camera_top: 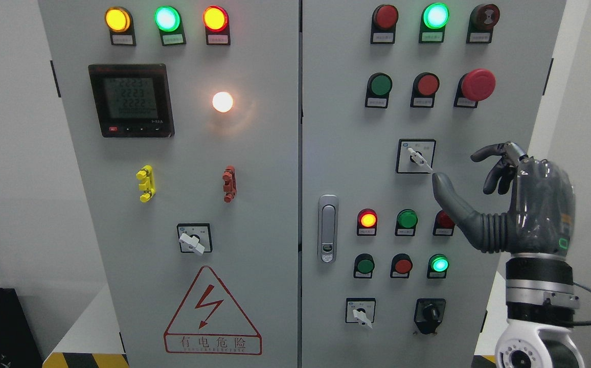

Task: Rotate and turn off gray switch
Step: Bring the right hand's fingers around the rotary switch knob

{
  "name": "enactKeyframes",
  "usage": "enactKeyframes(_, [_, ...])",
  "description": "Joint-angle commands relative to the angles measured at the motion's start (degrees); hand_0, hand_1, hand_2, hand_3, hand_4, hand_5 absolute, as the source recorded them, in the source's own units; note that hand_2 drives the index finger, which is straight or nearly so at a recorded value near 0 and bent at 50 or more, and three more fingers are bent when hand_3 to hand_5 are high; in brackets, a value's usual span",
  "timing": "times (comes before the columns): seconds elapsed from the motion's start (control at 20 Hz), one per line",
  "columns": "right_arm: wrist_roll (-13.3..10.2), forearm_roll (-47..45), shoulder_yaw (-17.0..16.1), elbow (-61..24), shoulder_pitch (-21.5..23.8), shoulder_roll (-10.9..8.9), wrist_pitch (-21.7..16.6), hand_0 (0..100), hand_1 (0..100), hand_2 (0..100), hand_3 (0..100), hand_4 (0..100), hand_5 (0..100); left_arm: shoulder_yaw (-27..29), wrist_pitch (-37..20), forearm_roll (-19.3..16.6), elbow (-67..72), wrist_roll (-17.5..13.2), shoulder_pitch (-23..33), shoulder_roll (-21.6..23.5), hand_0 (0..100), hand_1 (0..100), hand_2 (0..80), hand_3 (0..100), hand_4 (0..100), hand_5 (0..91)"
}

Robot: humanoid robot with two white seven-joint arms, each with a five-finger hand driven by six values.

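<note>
Red triangle warning sign (212, 313) at the lower left door reads 有电危险 under a lightning bolt; the digital meter (131, 100) above shows rows of 2s, too small to read exactly. The small tags under the lamps are illegible. The pale grey cabinet (254, 204) fills the view, white walls on either side, a hazard-striped floor edge below. The gray switch (416, 156) sits mid-right door, its lever pointing down-right. The right hand (510, 199) hovers just right of it, fingers loosely curled and holding nothing, thumb (446, 191) stretched out with its tip just beside the lever's end. Open wall lies right of the arm.
</note>
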Motion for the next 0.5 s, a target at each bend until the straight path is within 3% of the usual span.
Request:
enactKeyframes(0.0, [-0.04, 0.0, 2.11, 1.79, -1.08, 3.67, 1.94, 2, 33, 55, 91, 95, 100, 0.44, -0.02, 1.14, -1.41, -0.24, -0.53, 0.06, 12, 39, 0.0, 0, 0, 0.0])
enactKeyframes(0.15, [-0.04, 0.0, 3.87, 1.88, -1.79, 5.24, 6.25, 3, 33, 57, 91, 96, 100, 0.44, -0.02, 1.14, -1.41, -0.24, -0.53, -0.03, 12, 39, 0.0, 0, 0, 0.0])
enactKeyframes(0.45, [-0.39, 0.17, 4.83, 2.06, -3.11, 6.13, 6.7, 0, 34, 58, 92, 96, 100, 0.44, -0.02, 1.14, -1.41, -0.24, -0.53, 0.06, 12, 39, 0.0, 0, 0, 0.0])
